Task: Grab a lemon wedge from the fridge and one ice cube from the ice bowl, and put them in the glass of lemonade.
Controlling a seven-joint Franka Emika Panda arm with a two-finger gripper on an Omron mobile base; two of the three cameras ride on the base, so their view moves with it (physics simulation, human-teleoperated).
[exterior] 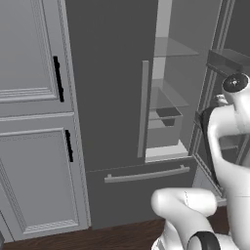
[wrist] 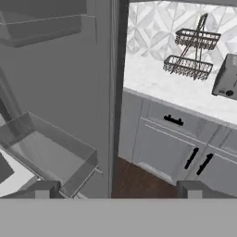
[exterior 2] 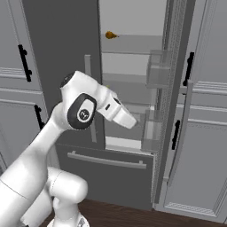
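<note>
While its right door stands open, the fridge's left door handle runs vertically.

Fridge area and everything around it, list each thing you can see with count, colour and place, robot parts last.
fridge: one, dark grey, centre, right door open, pale interior
fridge bar handles: three seen, light grey, both doors and bottom drawer
orange fruit: one, upper fridge shelf
door bins: clear, on the open door
cabinets: light grey, black handles, both sides of fridge
wire rack: one, dark, two-tier, on counter
floor: dark wood
gripper: one, dark tips, jaws open, holding nothing
</note>
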